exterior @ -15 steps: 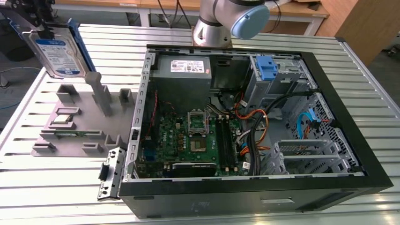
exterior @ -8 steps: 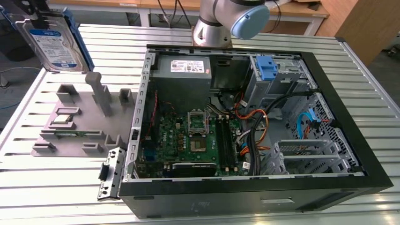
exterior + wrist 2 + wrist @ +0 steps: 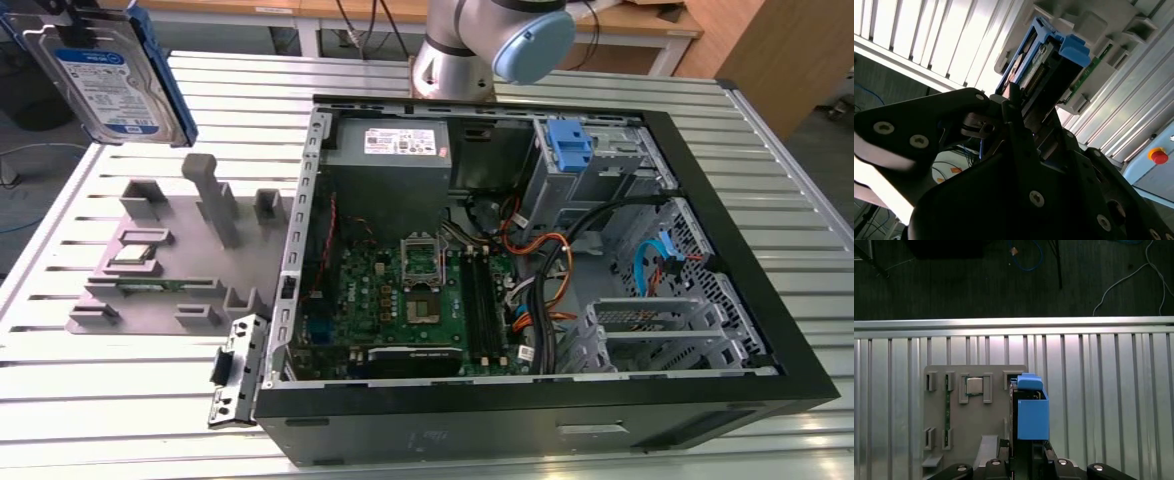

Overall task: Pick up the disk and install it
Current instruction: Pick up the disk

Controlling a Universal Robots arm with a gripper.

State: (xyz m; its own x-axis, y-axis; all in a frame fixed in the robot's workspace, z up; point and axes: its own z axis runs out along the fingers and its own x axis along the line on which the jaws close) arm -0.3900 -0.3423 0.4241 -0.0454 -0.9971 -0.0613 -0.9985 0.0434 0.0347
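Fingers [image 3: 1015, 117]: clenched on one end of the disk [image 3: 114, 70], its blue rails on either side.
Disk: in the air, tilted, above the grey holder [image 3: 147, 215] and clear of it.
Risk, grip: only one end is held, so a slip would likely drop the disk onto the holder's posts.
Risk, cables: the orange and black cables [image 3: 554, 250] lie loose in the computer case [image 3: 727, 200] and could snag a rail.
Risk, bay: a blue bracket [image 3: 570, 145] sits in the drive bay [image 3: 607, 150], in the case corner far from the holder; it may block entry.
Holder contents: a green memory stick [image 3: 947, 410] and a small silvery chip [image 3: 974, 386] in their slots.
Case contents: beside the holder on the tabletop [image 3: 107, 400], lid off, with circuit board [image 3: 400, 300], power supply [image 3: 394, 143] and cables.
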